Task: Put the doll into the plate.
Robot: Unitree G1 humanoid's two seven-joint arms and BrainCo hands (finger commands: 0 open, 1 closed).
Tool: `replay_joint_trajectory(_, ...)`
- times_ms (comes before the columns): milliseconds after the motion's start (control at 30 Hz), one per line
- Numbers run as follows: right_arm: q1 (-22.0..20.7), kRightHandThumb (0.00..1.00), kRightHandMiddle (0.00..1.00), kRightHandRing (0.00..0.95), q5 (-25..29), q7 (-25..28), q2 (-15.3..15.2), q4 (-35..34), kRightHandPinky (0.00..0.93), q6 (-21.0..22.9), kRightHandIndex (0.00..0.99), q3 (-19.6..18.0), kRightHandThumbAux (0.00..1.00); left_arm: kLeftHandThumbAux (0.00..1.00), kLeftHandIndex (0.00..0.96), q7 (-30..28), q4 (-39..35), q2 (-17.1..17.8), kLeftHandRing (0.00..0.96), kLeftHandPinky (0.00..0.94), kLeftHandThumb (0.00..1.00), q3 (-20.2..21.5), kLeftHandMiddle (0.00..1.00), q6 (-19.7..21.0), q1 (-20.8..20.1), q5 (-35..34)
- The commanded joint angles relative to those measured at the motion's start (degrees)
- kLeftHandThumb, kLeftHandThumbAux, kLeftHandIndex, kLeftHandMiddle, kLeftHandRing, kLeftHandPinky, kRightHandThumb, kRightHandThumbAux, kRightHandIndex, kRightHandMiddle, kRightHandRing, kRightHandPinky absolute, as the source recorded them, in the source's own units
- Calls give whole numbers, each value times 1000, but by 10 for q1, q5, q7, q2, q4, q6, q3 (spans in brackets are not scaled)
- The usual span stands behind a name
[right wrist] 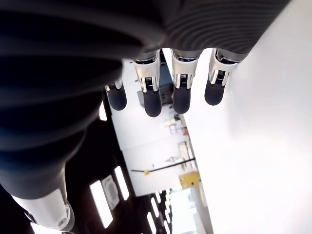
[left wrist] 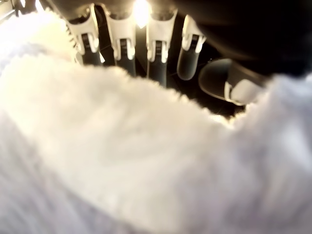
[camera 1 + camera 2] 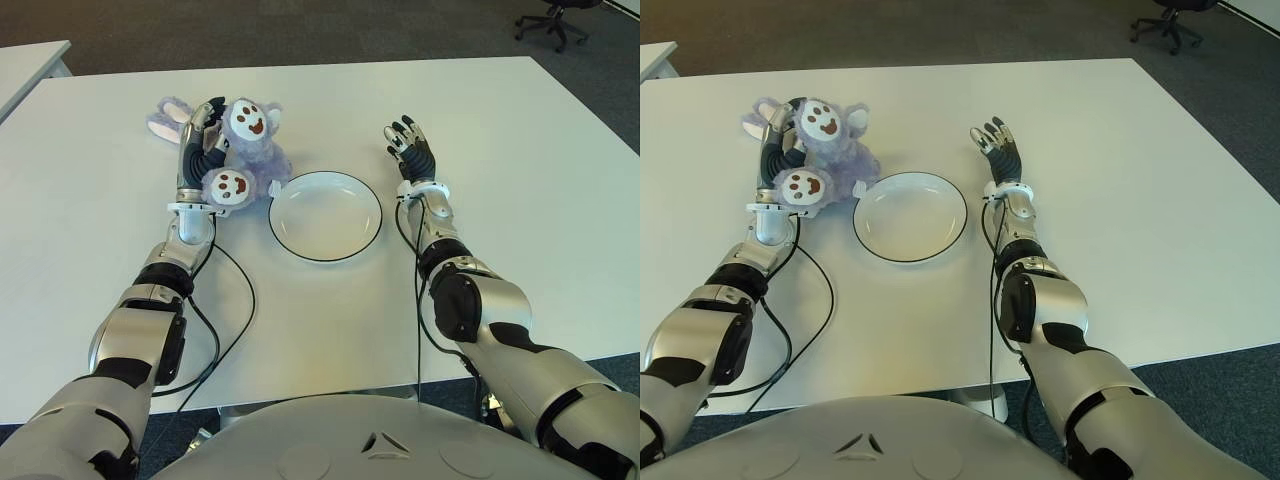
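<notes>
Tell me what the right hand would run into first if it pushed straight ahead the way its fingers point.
Probably nothing: beyond the right hand, open right of the plate, only bare table shows up to the far edge. Its height above the surface is unclear.

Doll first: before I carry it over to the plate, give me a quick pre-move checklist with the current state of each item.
1. Left hand is against the doll, fingers in the fur in the left wrist view: ok.
2. Grip fully closed around the doll: cannot tell; the fur hides the fingertips.
3. Doll lifted clear of the table: cannot tell.
4. Plate empty and upright, just to the right of the doll: ok.
5. Path from doll to plate free of other things: ok.
6. Right hand open, holding nothing, on the far side of the plate from the doll and off its rim: ok.
</notes>
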Motion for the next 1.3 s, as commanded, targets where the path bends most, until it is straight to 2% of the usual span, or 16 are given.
replay_joint_trajectory(33,56,210,104,69,11,-2,16,35,49,32,76,-4,700,365,182,3,55,-56,266,258,676,-15,273,3,77,-6)
replay_joint_trajectory(400,57,209,105,74,8,-5,17,35,60,28,73,3,692,306,116,-37,62,-45,169,145,574,-24,194,-6,73,-6)
replay_joint_trajectory(700,56,222,107,75,11,-6,18,34,62,28,73,1,700,289,90,-46,59,-27,131,141,541,-46,146,-28,79,9)
replay_joint_trajectory(933,54,240,103,73,15,-2,19,34,60,30,70,-2,702,270,68,-46,49,-11,106,104,525,-61,136,-66,95,13)
replay_joint_trajectory(1300,51,252,107,74,15,0,18,34,59,31,79,-3,706,241,66,-50,54,-11,98,97,532,-56,126,-82,99,1)
